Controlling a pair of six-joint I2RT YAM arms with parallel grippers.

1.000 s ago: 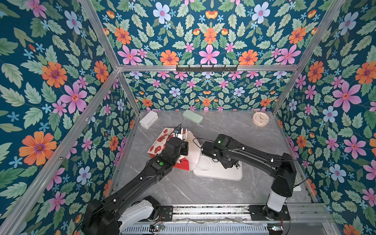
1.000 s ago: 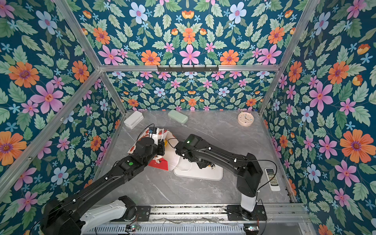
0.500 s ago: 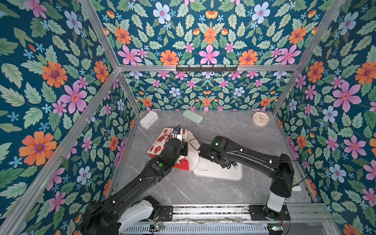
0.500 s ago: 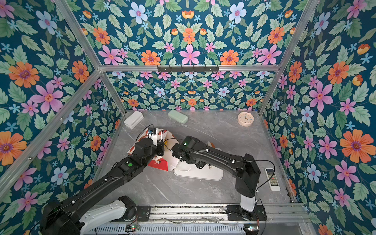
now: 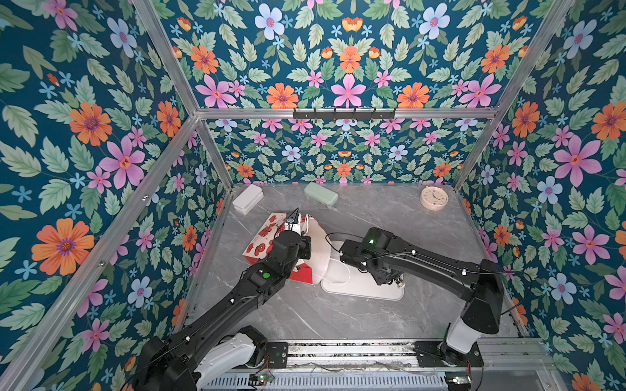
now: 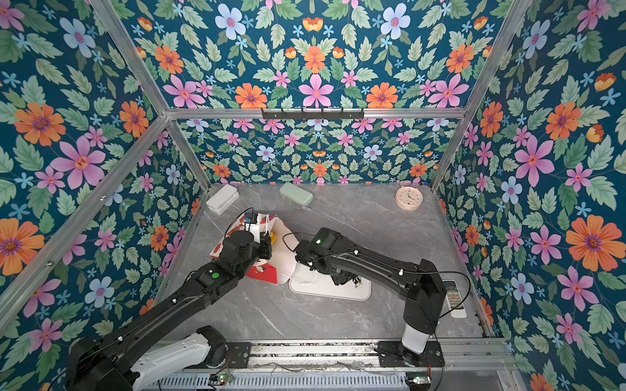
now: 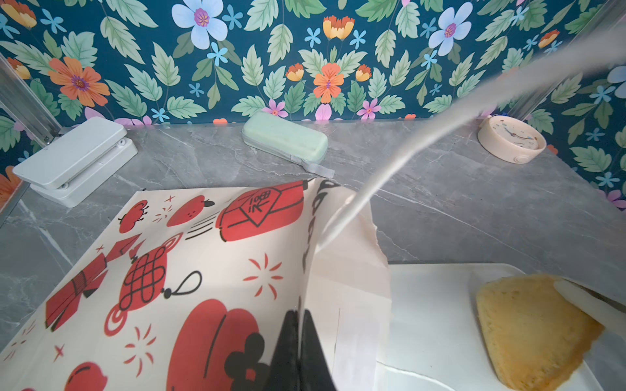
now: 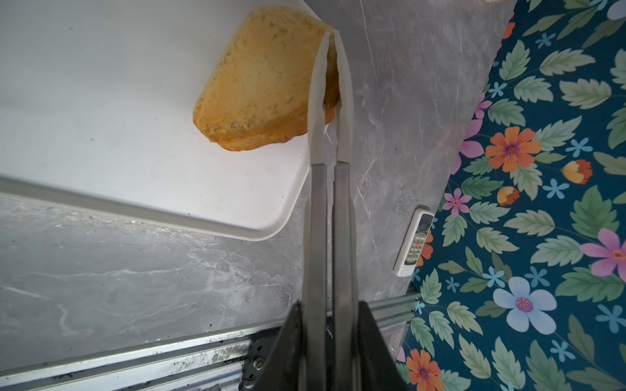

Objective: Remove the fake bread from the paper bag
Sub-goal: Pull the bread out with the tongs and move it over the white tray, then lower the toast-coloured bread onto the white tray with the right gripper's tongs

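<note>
Evidently, the left gripper [image 7: 299, 342] pinches the paper bag [image 7: 203, 270] rim open; the right gripper [image 8: 330, 325] squeezes tongs [image 8: 316, 135], clamping fake bread [image 8: 264, 84] onto the tray [image 8: 135, 152].

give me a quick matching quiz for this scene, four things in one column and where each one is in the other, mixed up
Things:
1 bag
2 bread
3 clock
4 remote

Places:
A back right corner
B pinched by tongs at the tray's edge
C far right side, near the front
D rim held in the left gripper's jaws

Pairs: 1-D, 2-B, 3-A, 4-C
</note>
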